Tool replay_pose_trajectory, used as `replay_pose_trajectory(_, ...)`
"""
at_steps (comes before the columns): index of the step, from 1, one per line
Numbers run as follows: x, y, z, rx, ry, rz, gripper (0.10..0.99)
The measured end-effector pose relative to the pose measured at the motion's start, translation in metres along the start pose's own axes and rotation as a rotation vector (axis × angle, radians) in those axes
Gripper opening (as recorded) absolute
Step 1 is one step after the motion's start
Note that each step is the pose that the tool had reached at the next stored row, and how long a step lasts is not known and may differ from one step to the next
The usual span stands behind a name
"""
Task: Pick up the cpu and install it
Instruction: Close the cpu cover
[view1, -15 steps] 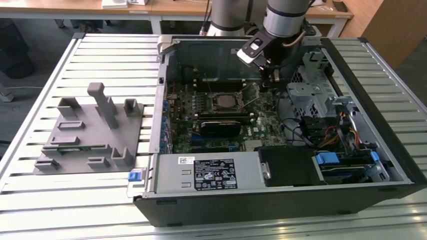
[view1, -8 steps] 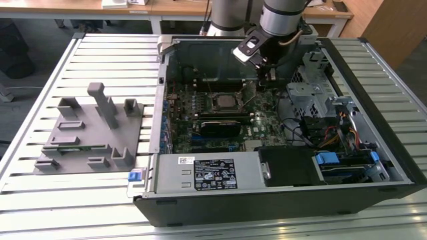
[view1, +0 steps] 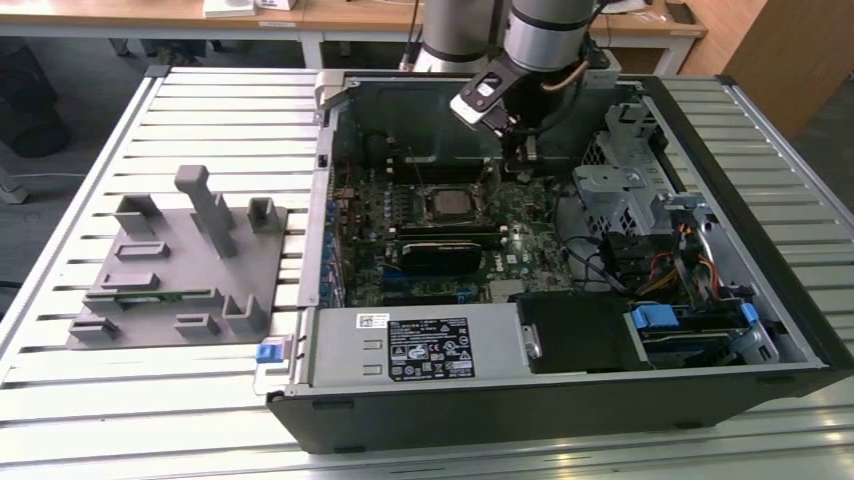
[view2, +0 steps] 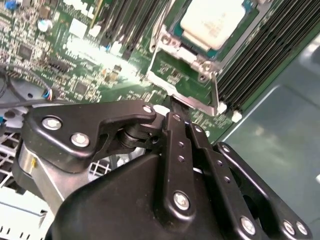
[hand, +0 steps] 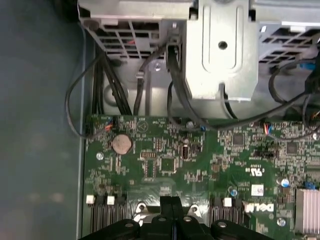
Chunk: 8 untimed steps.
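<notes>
- Gripper (view2: 176, 116): closed. Both wrist views show the two fingers (hand: 166, 207) pressed together, w/ no gap betw. them and nothing held.
- The cpu (view2: 215, 20) is not in the gripper. It lies flat in the socket frame (view2: 186, 84) on the motherboard (view1: 534, 235), inside the open computer case (view1: 534, 420), silvery top facing up.
- Key relation: in the second wrist view the closed tips stand just beside the near rim of the socket frame. The cpu is beyond that rim, near the tips but apart from them. I cannot tell if the tips touch the frame.
- In the exterior view the cpu (view1: 447, 204) lies from the gripper (view1: 523, 160) toward the exterior view's left and nearer to the camera.
- Orientation: the chip is square, so it has no real long axis. Its sides run approx. parallel w/ the memory slots (view2: 265, 55).
- Judgement: the cpu looks seated in its place. Whether the socket is locked, I cannot tell.
- The grey fixture (view1: 174, 265) is well apart from the gripper.
</notes>
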<state>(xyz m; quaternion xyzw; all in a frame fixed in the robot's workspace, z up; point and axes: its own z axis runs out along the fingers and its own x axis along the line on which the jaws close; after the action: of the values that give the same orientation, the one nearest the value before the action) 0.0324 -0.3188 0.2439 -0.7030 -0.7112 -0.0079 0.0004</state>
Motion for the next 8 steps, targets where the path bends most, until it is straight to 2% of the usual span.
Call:
replay_pose_trajectory(5, 0.0004, -0.0112, 0.0022, 0.000, -0.0003, 0.000, 0.106)
replay_pose_trajectory(8, 0.0008, -0.0142, 0.0040, 0.000, -0.0002, 0.000, 0.106)
